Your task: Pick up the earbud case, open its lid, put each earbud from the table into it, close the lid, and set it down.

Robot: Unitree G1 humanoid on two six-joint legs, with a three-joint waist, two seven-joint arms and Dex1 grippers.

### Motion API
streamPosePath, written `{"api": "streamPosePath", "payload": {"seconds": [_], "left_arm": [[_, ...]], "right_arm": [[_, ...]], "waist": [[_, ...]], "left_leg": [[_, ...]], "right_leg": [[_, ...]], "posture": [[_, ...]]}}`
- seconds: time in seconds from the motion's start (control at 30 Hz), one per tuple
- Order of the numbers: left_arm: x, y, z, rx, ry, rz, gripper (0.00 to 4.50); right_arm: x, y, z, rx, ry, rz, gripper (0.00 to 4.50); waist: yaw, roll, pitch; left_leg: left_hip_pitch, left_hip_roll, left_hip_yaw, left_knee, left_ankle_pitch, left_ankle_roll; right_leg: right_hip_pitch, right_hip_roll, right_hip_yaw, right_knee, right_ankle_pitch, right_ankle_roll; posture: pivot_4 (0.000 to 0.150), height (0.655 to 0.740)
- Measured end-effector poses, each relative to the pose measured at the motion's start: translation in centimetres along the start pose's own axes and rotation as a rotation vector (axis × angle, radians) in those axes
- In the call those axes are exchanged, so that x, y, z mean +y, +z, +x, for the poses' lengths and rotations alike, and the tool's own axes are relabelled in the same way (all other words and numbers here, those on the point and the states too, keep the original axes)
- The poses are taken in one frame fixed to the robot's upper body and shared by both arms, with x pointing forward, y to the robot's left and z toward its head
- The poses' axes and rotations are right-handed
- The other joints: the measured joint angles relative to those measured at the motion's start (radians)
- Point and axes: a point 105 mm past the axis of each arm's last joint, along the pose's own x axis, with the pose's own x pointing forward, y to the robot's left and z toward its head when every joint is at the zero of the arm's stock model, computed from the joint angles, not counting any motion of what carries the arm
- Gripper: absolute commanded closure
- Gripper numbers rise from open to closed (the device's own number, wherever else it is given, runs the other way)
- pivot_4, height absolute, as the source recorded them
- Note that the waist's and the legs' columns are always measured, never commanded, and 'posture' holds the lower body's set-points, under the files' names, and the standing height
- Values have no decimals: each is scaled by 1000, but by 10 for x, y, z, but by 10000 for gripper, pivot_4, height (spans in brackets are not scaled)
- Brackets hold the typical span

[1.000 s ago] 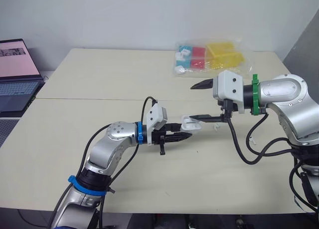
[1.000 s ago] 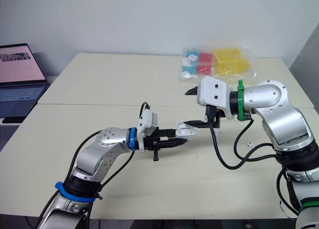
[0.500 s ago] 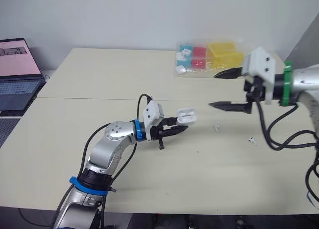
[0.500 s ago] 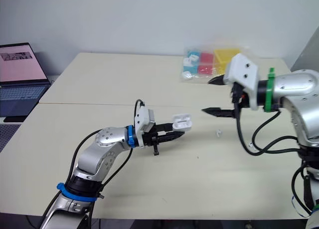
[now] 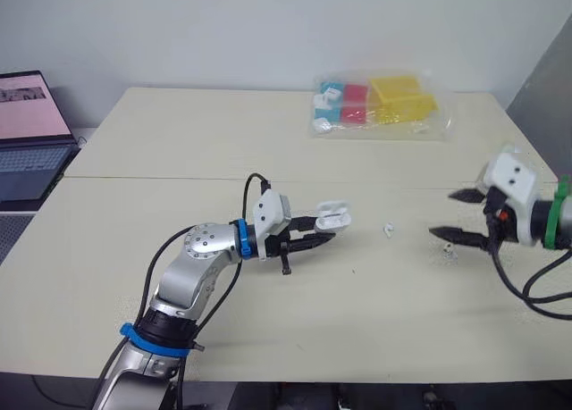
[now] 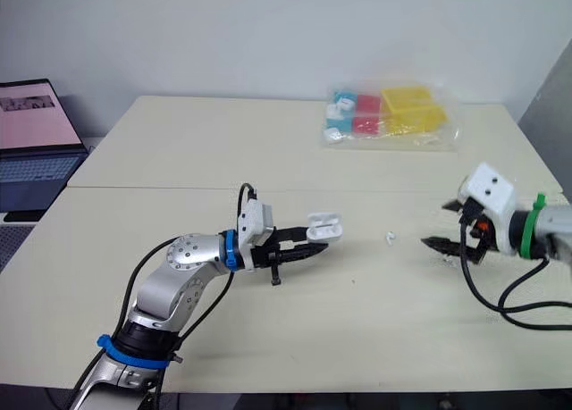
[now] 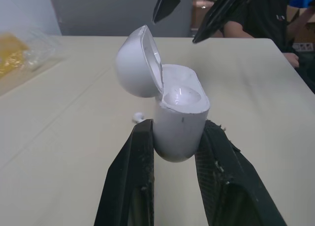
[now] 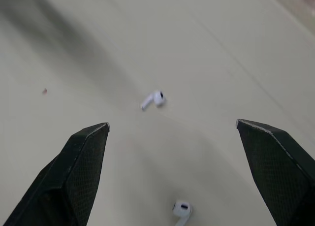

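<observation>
The white earbud case (image 7: 179, 118) is held a little above the cream table (image 5: 179, 142) with its lid swung open, and my left gripper (image 5: 329, 229) is shut on its body. One white earbud (image 5: 389, 228) lies on the table to the right of the case. A second earbud (image 8: 182, 209) lies further right. My right gripper (image 5: 443, 215) hovers open low over the table at the right, with both earbuds lying in the wide gap between its fingers (image 8: 78, 172) in the right wrist view.
A clear plastic bag (image 5: 375, 104) of coloured boxes lies at the back right of the table. A laptop (image 5: 27, 133) sits off the table's left edge. A person's arm (image 7: 290, 58) shows beyond the right side of the table.
My right gripper has left the case, swung right and dropped low over the earbuds. The left gripper still holds the case, whose lid stands open.
</observation>
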Motion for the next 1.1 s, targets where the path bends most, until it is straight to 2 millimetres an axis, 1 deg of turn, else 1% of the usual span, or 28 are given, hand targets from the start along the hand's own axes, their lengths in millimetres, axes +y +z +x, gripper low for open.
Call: {"api": "streamPosePath", "payload": {"seconds": [0.2,0.33,0.47,0.57,0.87,0.97,1.1], "left_arm": [[-7,4,5,-10,-28,14,37239],[-8,6,6,-13,-33,24,37239],[-9,8,6,-10,-36,27,37239],[-10,10,7,-9,-41,32,37239],[-10,11,7,0,-42,25,37239],[-8,14,8,-2,-40,36,37239],[-7,14,8,-1,-35,35,37239]], "right_arm": [[-8,-36,18,42,-87,91,1839],[-15,-65,24,97,-126,168,1839],[-15,-82,27,106,-124,244,1839],[-14,-89,29,104,-120,271,1839],[-17,-87,33,72,-131,305,1839],[-17,-88,33,82,-127,333,7564],[-16,-90,29,109,-122,373,21789]], "waist": [[1,0,0],[1,0,0],[0,0,0],[0,0,0],[0,0,0],[0,0,0],[1,0,0]], "left_leg": [[0,-1,0,0,0,1],[0,-1,1,0,0,1],[0,-1,1,0,0,1],[0,-1,1,0,0,1],[0,-1,1,0,0,1],[0,-1,1,0,0,1],[0,-1,0,0,0,1]], "right_leg": [[0,1,0,0,0,1],[0,1,1,0,1,0],[0,1,1,0,0,0],[0,1,1,0,0,1],[0,1,1,0,0,1],[0,1,1,0,0,1],[1,1,0,0,1,0]], "posture": [[1500,7400],[1500,7400],[1500,7400],[1500,7400],[1500,7400],[1500,7400],[1500,7400]]}}
